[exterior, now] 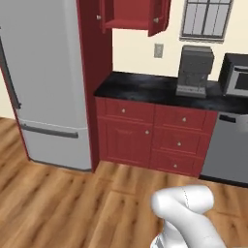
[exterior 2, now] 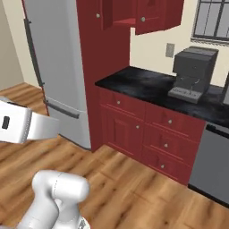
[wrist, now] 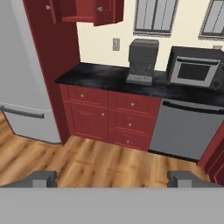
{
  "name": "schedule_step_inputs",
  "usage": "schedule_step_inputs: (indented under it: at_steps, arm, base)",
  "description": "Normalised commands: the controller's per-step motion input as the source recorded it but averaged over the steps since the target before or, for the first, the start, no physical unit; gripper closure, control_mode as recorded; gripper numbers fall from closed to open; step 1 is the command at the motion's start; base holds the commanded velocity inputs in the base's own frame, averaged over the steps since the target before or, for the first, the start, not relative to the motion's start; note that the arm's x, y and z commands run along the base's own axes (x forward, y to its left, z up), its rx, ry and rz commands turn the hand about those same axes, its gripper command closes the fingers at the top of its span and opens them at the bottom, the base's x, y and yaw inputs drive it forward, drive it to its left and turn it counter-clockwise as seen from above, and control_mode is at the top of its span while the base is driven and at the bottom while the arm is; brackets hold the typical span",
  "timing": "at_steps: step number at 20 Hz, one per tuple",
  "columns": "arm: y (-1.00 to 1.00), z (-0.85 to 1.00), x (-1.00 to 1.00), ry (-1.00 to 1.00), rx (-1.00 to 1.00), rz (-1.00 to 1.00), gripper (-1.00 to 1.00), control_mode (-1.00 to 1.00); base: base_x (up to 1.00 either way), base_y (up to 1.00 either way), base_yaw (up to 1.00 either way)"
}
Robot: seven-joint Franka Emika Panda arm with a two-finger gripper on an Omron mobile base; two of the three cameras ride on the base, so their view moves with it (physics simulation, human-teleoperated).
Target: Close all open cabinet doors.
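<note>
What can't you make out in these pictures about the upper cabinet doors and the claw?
- Cabinet doors: tops cut off by the upper edge in all three views, so their full height and swing can't be judged.
- Cabinet interior: mostly above the frame in the right base view; contents unknown.
- Claw: just two fingertips show at the hand view's bottom, standing wide apart.

A grey fridge [exterior: 46, 82] stands left of a red panel. On the black counter [exterior: 140, 87] sit a coffee machine [exterior: 194, 71] and, to its right, a microwave [wrist: 194, 66]. Red drawers [exterior: 179, 140] sit below, a dishwasher [wrist: 183, 129] beside them, over wood floor [exterior: 72, 203].
</note>
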Motion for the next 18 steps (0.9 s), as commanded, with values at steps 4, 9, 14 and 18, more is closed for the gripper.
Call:
schedule_step_inputs:
  at_steps: [4,9,14,18]
  arm:
    - [0.00,0.00,0.00,0.00,0.00,0.00,-1.00,1.00]
    - [0.00,0.00,0.00,0.00,0.00,0.00,-1.00,1.00]
    - [0.00,0.00,0.00,0.00,0.00,0.00,-1.00,1.00]
    - [0.00,0.00,0.00,0.00,0.00,0.00,-1.00,1.00]
  base:
    - [1.00,0.36,-0.19]
    - [1.00,0.63,-0.31]
    - [1.00,0.73,-0.33]
    - [1.00,0.47,-0.32]
